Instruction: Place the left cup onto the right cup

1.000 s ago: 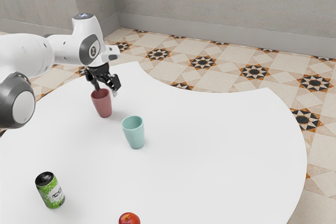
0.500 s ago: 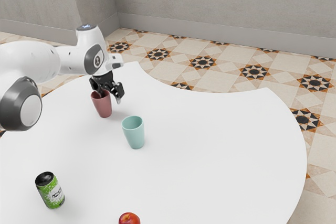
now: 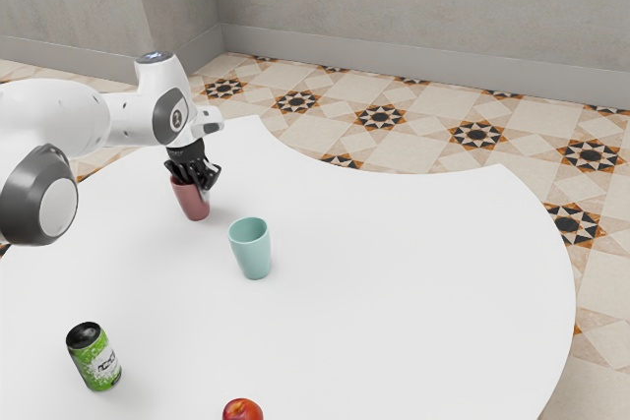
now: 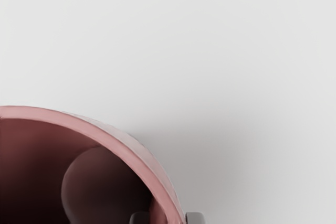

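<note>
1. Right now my gripper (image 3: 193, 180) sits low over the dusky-red cup (image 3: 194, 206), at the side of its rim facing the exterior view's right.
2. My fingers look clenched on that cup's wall: in the wrist view one fingertip (image 4: 193, 217) is against the outside of the rim and the other is just inside it, with the wall pinched between them.
3. From the wrist camera I look straight down into the dusky-red cup (image 4: 79, 140), with its round bottom visible deep inside.
4. The dusky-red cup stands upright on the white table (image 3: 413, 272), towards the exterior view's left and near the far edge.
5. The teal cup (image 3: 250, 248) stands upright too, nearer the camera and towards the exterior view's right of the red one. The two cups are close but apart.
6. A green and black can (image 3: 94, 356) stands upright near the table's front edge at the exterior view's left.
7. A red apple (image 3: 242, 410) lies at the front edge, well apart from both cups.
</note>
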Robot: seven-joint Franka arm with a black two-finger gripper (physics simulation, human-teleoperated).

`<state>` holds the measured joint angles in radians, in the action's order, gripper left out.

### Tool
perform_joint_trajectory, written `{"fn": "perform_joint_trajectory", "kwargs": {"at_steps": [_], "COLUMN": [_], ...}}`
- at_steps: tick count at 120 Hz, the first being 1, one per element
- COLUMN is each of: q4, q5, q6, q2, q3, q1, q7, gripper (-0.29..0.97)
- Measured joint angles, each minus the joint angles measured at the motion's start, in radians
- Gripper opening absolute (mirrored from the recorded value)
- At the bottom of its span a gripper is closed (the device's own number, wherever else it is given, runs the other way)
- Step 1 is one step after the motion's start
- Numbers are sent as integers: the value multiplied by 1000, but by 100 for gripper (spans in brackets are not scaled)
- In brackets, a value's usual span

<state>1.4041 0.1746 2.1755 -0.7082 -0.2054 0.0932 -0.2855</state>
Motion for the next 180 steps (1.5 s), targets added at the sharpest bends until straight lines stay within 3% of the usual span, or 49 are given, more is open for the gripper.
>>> {"fn": "perform_joint_trajectory", "kwargs": {"at_steps": [46,73,90,130,180], "q4": [-24,78,184,280,317], "q5": [-11,-92,-114,-124,-125], "q6": [-32,-139,-178,-210,-208], "q2": [19,246,330,415,428], "q3": [9,83,117,124,127], "q1": [-13,-96,-152,-194,-214], "q7": [8,44,71,123,166], "gripper": [-10,-10,-10,-11,-11]}}
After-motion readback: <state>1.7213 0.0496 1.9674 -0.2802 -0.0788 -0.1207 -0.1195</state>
